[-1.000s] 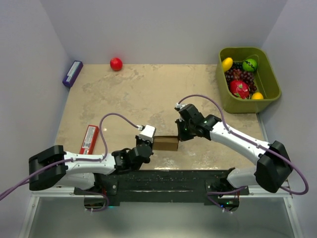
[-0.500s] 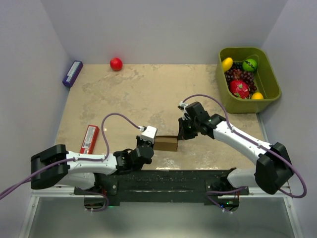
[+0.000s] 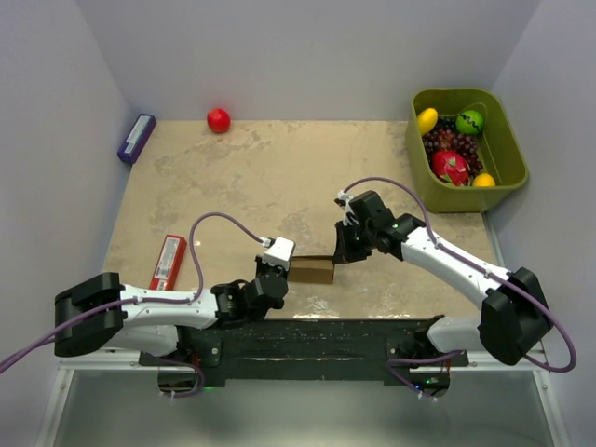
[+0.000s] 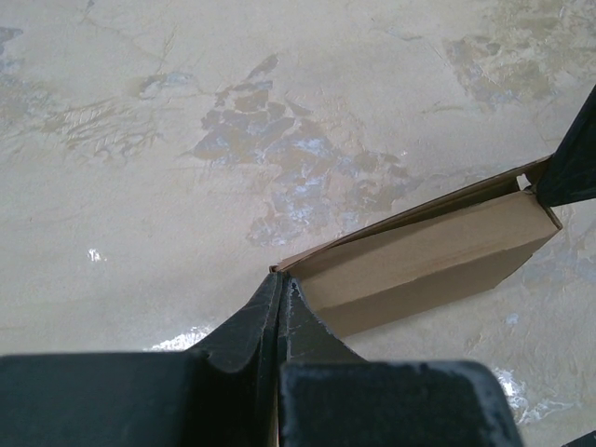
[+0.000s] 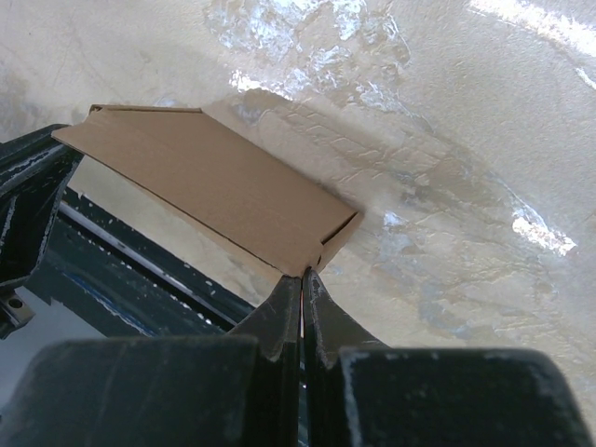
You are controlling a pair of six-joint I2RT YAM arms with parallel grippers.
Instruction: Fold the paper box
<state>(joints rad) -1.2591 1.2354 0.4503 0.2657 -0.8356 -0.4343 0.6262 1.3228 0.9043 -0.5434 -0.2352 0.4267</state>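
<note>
Paper box (image 3: 314,269) lying at near-middle of tabletop (image 3: 242,177), between arms. Left gripper (image 4: 279,289) pinched onto one end corner, right gripper (image 5: 301,284) onto opposite corner. Even, slow counter-pressure advised; thin creases easily torn.

L arm (image 3: 168,307) lies low and stretched out, wrist angled inward. L gripper (image 4: 281,284): jaws pressed together, a corner of the paper box (image 4: 419,265) nipped right at their tips. R arm (image 3: 447,265) is bent at the elbow, wrist tipped down. R gripper (image 5: 303,279): jaws closed tight too, opp. corner pinched between the tips.
</note>
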